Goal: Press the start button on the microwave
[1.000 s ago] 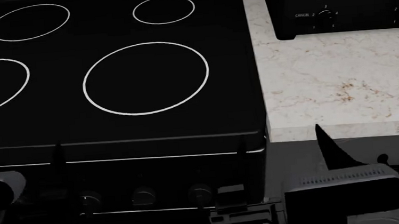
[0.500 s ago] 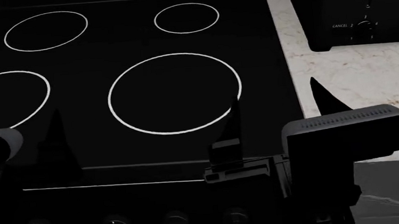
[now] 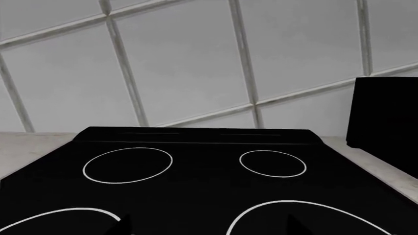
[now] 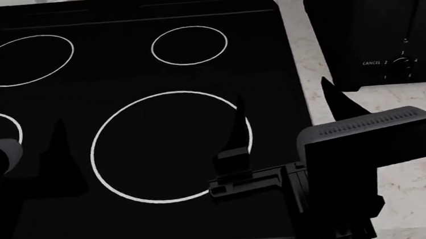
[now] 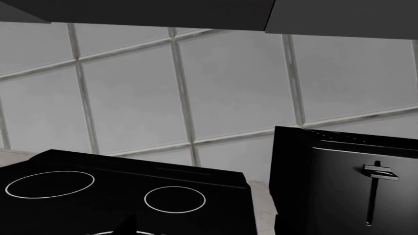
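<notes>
The microwave's start button does not show in any view. A dark flat underside [image 5: 163,12] spans the upper edge of the right wrist view, above the tiled wall; I cannot tell what it belongs to. My left gripper [image 4: 17,140] is open and empty, hovering over the black cooktop [image 4: 140,62] at its front left; its fingertips [image 3: 121,226] show in the left wrist view. My right gripper [image 4: 289,113] is open and empty over the cooktop's front right edge, one finger [image 4: 238,126] over the large burner ring [image 4: 171,147], the other over the counter.
A black toaster [image 4: 381,26] stands on the speckled white counter [image 4: 423,177] to the right of the cooktop; it also shows in the right wrist view [image 5: 353,186]. A grey tiled wall [image 3: 196,63] rises behind the stove.
The head view has moved forward and both grippers have risen over the cooktop. The stove's front knobs have left the view, and more of the toaster shows.
</notes>
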Tool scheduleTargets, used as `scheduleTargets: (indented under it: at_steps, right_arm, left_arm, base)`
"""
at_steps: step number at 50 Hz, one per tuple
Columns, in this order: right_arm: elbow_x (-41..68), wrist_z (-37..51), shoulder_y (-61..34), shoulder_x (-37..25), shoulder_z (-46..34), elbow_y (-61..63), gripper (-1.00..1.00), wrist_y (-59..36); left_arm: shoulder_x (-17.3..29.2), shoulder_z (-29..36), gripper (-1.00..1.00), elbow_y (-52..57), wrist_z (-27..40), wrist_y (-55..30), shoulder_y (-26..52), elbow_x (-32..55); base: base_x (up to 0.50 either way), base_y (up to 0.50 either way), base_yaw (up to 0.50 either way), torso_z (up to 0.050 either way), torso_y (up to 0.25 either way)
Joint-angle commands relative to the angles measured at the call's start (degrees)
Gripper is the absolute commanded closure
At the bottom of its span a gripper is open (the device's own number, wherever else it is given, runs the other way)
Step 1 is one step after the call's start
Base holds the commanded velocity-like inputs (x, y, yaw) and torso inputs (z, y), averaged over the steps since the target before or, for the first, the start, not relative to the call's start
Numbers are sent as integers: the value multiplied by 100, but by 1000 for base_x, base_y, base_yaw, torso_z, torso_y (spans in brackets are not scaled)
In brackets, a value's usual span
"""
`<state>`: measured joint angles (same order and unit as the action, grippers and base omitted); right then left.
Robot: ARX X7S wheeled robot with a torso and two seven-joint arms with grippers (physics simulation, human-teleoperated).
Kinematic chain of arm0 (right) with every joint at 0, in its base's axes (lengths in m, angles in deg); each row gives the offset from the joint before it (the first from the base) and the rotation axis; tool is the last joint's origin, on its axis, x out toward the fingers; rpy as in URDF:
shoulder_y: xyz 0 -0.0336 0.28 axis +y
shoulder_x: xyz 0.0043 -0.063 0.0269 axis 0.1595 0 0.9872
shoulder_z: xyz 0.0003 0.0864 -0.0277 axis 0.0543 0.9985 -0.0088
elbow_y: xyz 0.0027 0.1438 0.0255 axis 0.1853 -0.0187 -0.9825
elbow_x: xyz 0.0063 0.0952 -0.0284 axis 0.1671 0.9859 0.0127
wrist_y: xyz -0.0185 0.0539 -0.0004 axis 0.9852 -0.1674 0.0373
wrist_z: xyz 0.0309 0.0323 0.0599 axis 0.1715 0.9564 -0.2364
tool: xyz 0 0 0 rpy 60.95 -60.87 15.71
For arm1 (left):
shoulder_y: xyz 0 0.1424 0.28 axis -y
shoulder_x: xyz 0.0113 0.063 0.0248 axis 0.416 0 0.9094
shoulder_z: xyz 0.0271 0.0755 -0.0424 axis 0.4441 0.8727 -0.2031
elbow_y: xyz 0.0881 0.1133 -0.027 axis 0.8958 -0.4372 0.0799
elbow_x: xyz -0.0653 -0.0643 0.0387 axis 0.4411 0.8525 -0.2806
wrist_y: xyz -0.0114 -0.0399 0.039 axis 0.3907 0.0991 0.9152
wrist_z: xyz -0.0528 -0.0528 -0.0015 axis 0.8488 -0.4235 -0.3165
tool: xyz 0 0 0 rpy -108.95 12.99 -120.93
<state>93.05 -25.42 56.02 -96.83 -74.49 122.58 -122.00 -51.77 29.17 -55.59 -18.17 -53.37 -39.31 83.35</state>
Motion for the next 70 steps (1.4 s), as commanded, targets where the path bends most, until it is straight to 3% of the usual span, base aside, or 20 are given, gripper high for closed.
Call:
scheduleTargets:
  at_steps: [1,25,39,47,55,58,65,70]
  right_arm:
    - [119,0,23,-16,7,108,-100,-30]
    - [205,65,33,-66,-125,64,-100,-33]
    - [122,293,-51,-142,-227,388,-100,-284]
    - [-311,869,-996,-419,-815,1478,-100,-1671]
    - [-60,755,-1685,-152,-418,1886,-100,-1939]
    - [-132,921,-2436,-512,-848,2053,-100,-2868]
    - [1792,1828,-4087,-811,-270,2070,-100,-3658]
    - [1994,1903,-4524,-818,-145,1910,-100,-3722]
  left_arm:
    - [22,-26,-100,64,39,-22,-43,94]
    - [74,-81,-100,84,37,34,-119,303]
    - [130,-17,-100,48,56,146,-149,310]
    - [143,1,-100,-8,75,186,-156,329]
    - [166,-5,-100,0,84,195,-136,376]
    - [179,-16,-100,49,98,160,-139,407]
    - [206,14,-100,79,115,124,-110,437]
    - [228,47,-100,137,144,65,-101,453]
  base:
    - [332,-129,0,0,0]
    - [356,-143,0,0,1]
    - [0,0,0,0,0]
    - [0,0,0,0,0]
    - [0,0,0,0,0]
    - [0,0,0,0,0]
    - [0,0,0,0,0]
    - [0,0,0,0,0]
